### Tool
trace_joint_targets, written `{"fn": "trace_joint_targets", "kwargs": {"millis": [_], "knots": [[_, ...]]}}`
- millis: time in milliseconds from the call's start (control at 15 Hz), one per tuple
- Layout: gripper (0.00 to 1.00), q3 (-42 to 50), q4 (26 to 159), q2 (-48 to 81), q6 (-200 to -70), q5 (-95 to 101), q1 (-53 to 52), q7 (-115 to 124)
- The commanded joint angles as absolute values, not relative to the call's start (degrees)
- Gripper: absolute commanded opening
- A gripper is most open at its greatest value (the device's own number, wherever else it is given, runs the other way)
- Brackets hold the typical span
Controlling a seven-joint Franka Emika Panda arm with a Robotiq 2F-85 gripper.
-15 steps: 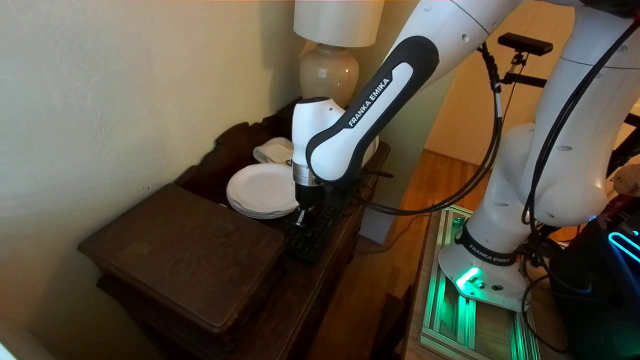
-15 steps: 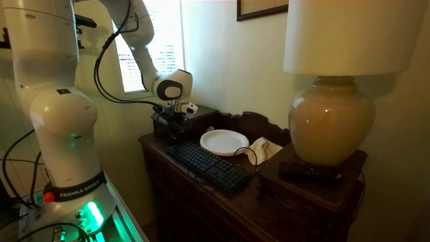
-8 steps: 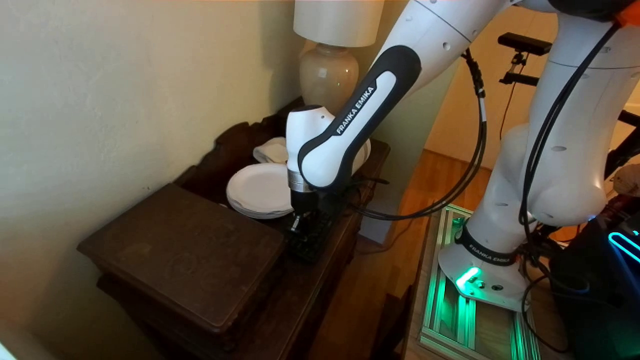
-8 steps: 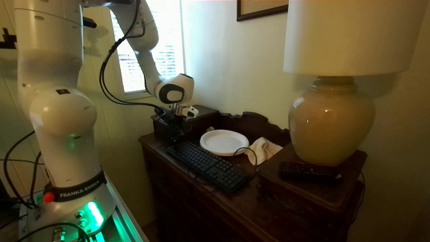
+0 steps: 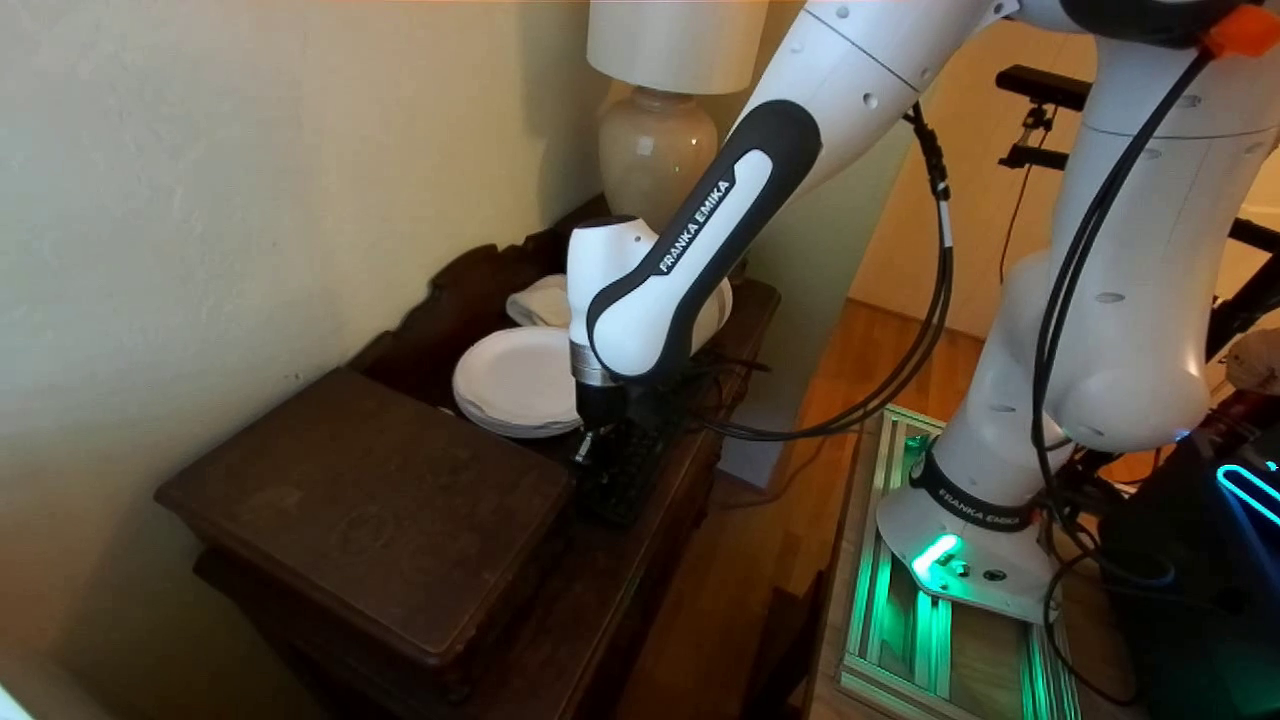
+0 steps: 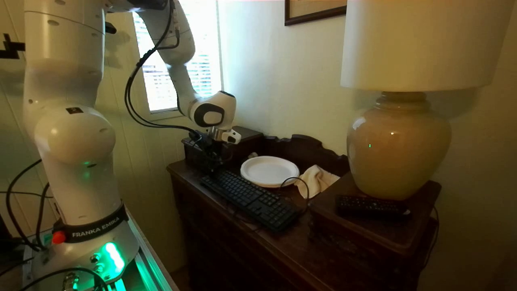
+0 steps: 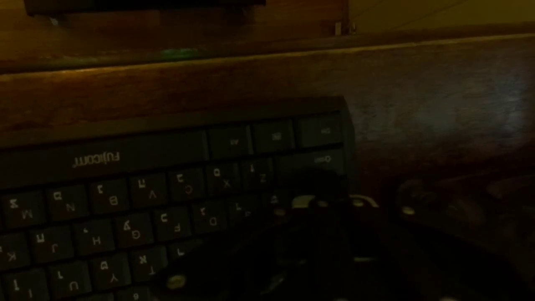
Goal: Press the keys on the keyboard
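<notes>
The long, thin, flat black keyboard (image 6: 252,200) lies on the dark brown wooden surface (image 6: 309,242), between the front edge and a stack of round white plates (image 6: 270,171). The black two-fingered hand (image 7: 334,205) points down at one end of the keyboard, the end just beside the raised dark brown wooden box (image 5: 370,505). In the very dark wrist view the hand looks clenched, its fingers drawing in to tips set side by side, though the line between them is lost in shadow. They hide the end of a row of small black keys (image 7: 113,200); whether the tips touch any key cannot be told. The keys around them carry dim, upside-down letters, Z, X, C and V among them, and the rows run out of view at left and bottom.

In an exterior view the white-and-black robot arm (image 5: 690,240) covers part of the keyboard, one side of the plates and part of a cream cloth (image 5: 540,300). The tall beige ceramic lamp (image 6: 400,149) has its pale shade (image 6: 424,44) cut off at the top in both exterior views. A long black remote control (image 6: 369,205) lies beside the lamp's foot, its buttons hard to make out.
</notes>
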State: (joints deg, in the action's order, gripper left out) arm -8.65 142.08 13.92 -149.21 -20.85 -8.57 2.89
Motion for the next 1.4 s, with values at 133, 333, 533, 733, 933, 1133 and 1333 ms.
{"fn": "trace_joint_targets", "kwargs": {"millis": [133,333,533,733,933,1133,1333], "knots": [[0.0,-10.3,140.2,16.6,-149.5,-22.9,-6.9,2.7],[0.0,-10.7,140.1,16.3,-149.3,-23.5,-6.5,2.6],[0.0,-11.2,141.1,13.7,-148.2,-24.3,-6.2,2.5],[0.0,-11.4,142.5,10.4,-146.8,-24.1,-6.3,3.1],[0.0,-9.7,143.9,7.6,-146.6,-21.1,-6.6,4.5],[0.0,-8.1,145.4,5.7,-145.9,-18.3,-5.8,2.1],[0.0,-6.4,146.5,4.6,-142.2,-15.7,-4.7,-0.5]]}}
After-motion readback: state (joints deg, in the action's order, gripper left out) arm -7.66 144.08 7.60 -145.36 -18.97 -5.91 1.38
